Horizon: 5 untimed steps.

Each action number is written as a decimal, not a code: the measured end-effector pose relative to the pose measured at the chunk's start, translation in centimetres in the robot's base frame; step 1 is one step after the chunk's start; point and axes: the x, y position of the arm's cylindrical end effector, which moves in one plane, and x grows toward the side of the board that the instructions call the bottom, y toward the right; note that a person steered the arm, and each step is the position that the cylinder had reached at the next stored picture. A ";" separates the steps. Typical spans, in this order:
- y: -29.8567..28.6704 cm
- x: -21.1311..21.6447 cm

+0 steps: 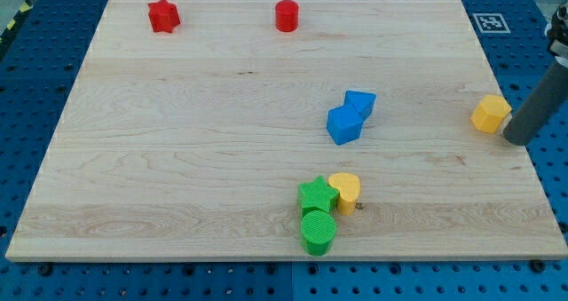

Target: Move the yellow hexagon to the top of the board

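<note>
Over at about 11 o'clock on the surface (177,114) sits a red star (163,16), with a red cylinder (286,16) near 12, both hugging the far edge and well clear of anything going on.

Down around 6 o'clock there's a little huddle: a green star (317,195) touching a green cylinder (318,232) below it, and a yellow heart (345,192) pressed against the star's 3 o'clock side. Slightly past center, two blue blocks (351,116) lean on each other, shapes hard to call, maybe a cube and a wedge-ish one.

Then the action, out at 3 o'clock by the view's right edge: the yellow hexagon (490,113), with the rod's tip (516,138) just beside it at roughly its 4 o'clock. No fingers on this rig, just a plain rod, so nothing to open or close.

My guess is it's parked low and outside the hexagon on purpose, so a shove toward 12 would carry the block up the edge. Looks like it hasn't gone anywhere yet, still a long way to the top.
</note>
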 end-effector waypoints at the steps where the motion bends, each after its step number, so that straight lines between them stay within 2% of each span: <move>1: -0.9 -0.2; 3: -5.4 -2.9; 5: -5.9 -7.9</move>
